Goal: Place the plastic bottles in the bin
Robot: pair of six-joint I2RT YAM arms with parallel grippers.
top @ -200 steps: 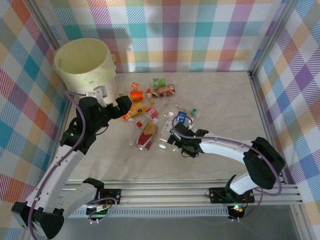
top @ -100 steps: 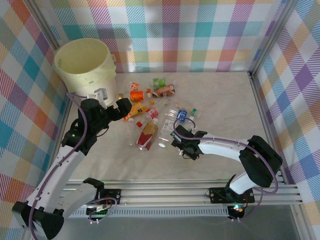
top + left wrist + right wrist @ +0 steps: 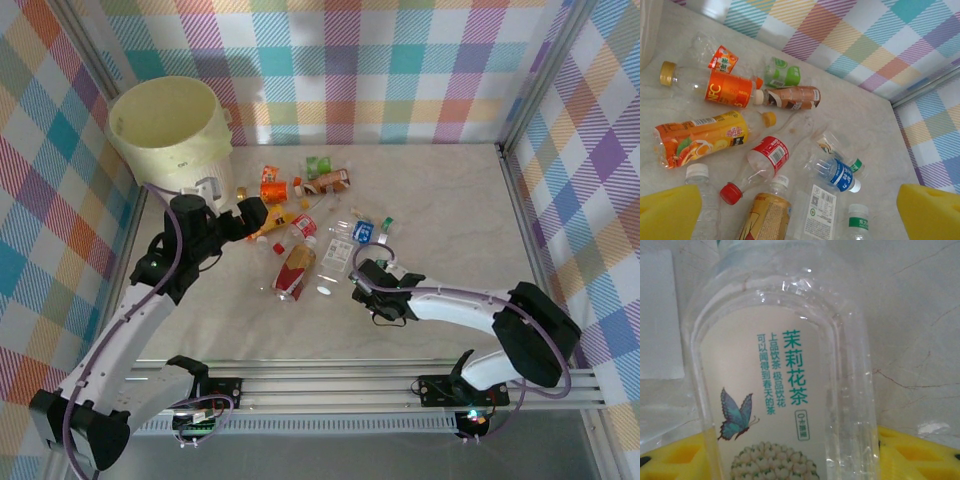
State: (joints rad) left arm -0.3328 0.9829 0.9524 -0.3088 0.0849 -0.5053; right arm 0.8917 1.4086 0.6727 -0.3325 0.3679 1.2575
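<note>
The pale-yellow bin (image 3: 165,120) stands at the table's far left corner. Crushed plastic bottles lie scattered mid-table: an orange NFC one (image 3: 727,89), an orange-juice one (image 3: 700,137), a red-labelled one (image 3: 765,157), a blue-labelled one (image 3: 837,175), and brown (image 3: 792,97) and green (image 3: 781,72) ones. My left gripper (image 3: 255,213) hovers open over the pile's left side, its yellow fingers (image 3: 667,212) wide apart with nothing between them. My right gripper (image 3: 360,272) is shut on a clear bottle with a white butterfly label (image 3: 785,390); a yellow pad presses each of its sides.
A gold-labelled bottle (image 3: 765,220) and a flat clear one with a white label (image 3: 819,212) lie between the two grippers. A loose white cap (image 3: 323,292) sits on the marble tabletop. Checked walls and metal rails (image 3: 525,250) enclose the table.
My right gripper has drawn back toward the near edge and slightly right. My left gripper has stayed almost in place, over the pile.
</note>
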